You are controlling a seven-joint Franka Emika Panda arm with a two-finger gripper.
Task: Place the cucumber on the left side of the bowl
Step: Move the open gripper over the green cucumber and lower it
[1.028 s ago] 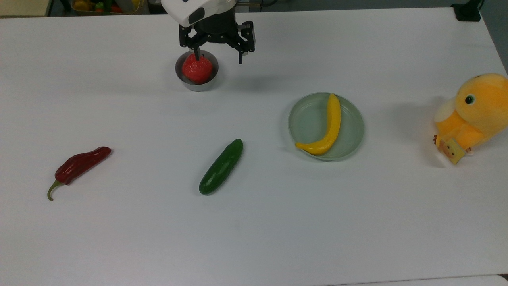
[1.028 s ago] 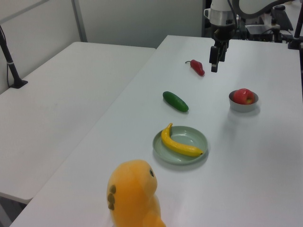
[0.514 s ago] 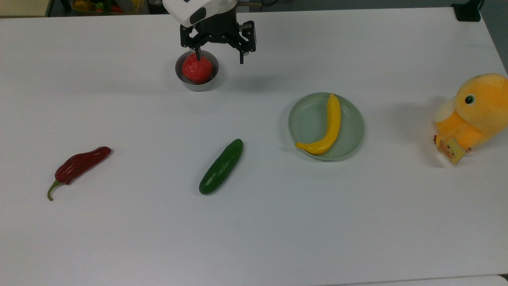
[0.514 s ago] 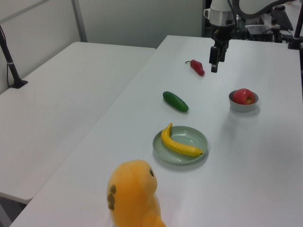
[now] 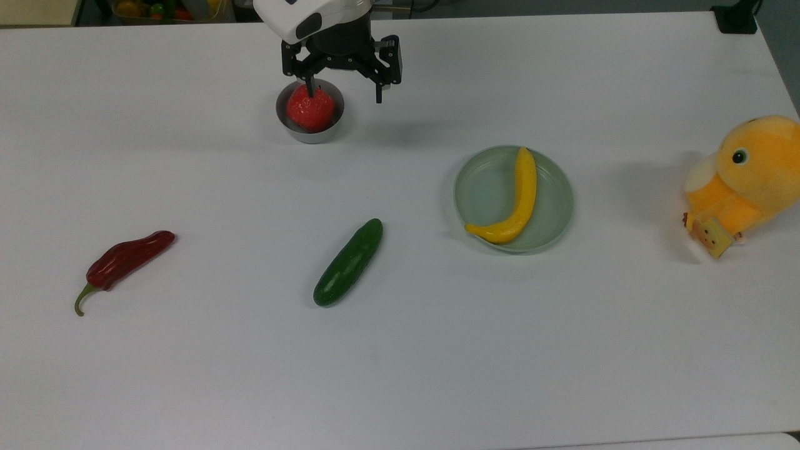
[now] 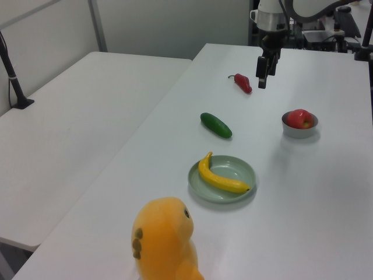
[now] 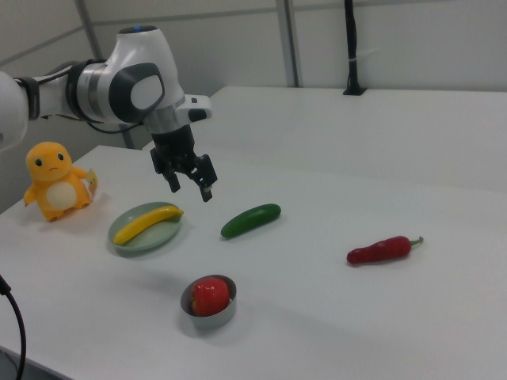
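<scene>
On the white table (image 5: pixel 562 350) the cucumber (image 5: pixel 348 262) lies bare mid-surface, well apart from the bowl (image 5: pixel 310 132) holding a red fruit (image 5: pixel 310 107); the gripper (image 5: pixel 344 90) hangs above the table beside the bowl, jaws wide open, empty; a second white table (image 6: pixel 81 111) stands alongside; grey wall panels (image 7: pixel 238 47) behind.

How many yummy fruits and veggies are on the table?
4: red fruit in the bowl, banana on the plate, cucumber mid-table, chili pepper at the top view's left.

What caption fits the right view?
Open gripper hovers above table; cucumber lies between plate and chili.
</scene>
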